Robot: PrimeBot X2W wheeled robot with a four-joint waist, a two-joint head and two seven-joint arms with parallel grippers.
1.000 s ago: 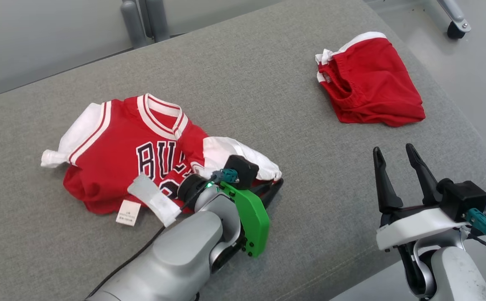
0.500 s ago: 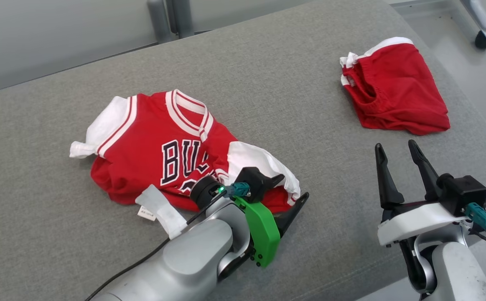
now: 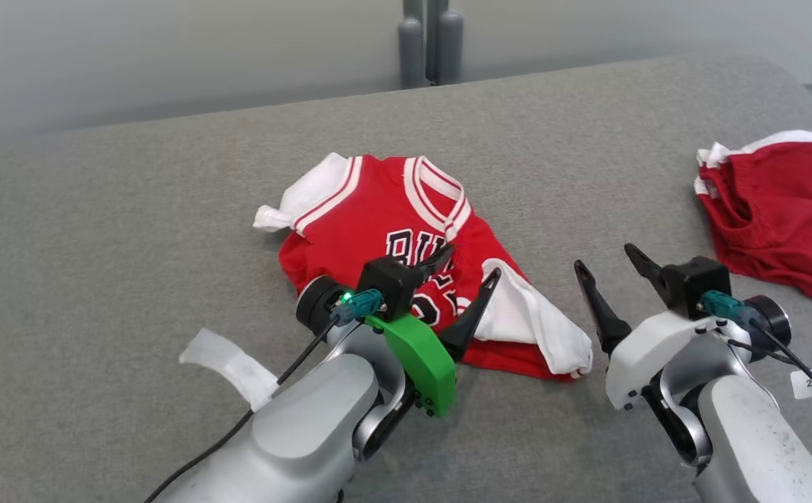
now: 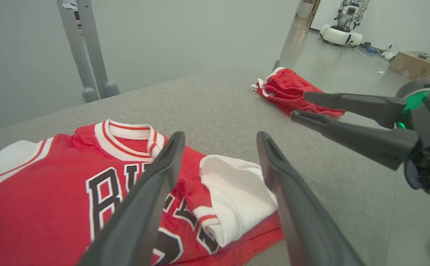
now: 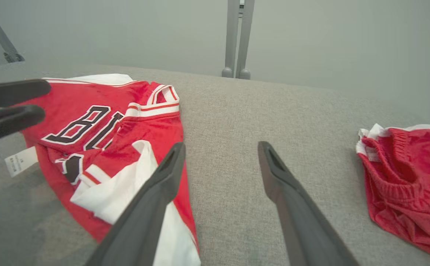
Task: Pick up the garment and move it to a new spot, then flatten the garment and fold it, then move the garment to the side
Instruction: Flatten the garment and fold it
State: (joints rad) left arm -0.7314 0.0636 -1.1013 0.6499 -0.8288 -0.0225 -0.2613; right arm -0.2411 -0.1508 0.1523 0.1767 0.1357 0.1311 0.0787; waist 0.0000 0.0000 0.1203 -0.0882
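The garment [image 3: 392, 223] is a red jersey with white sleeves and black letters, lying crumpled on the grey cushion [image 3: 133, 244]. Its right sleeve is folded over onto the chest. My left gripper [image 3: 472, 262] hovers open just above the jersey's near right part, nothing between its fingers. The left wrist view looks along the open left gripper [image 4: 220, 136] over the garment [image 4: 52, 177] and its white sleeve. My right gripper [image 3: 602, 256] stands open to the right of the jersey, over bare cushion. In the right wrist view, the right gripper [image 5: 221, 145] has the garment [image 5: 100, 122] at its left.
Red shorts [image 3: 783, 209] with a white waistband lie folded at the cushion's far right, apart from the jersey. Two grey posts [image 3: 430, 42] stand behind the cushion's back edge. Bare cushion spreads left of the jersey. A white tag [image 5: 20, 160] sticks out from the jersey's hem.
My left gripper, shut low at the jersey's right sleeve a second ago, has opened, let go and risen. The head camera has turned, shifting the whole picture rightward.
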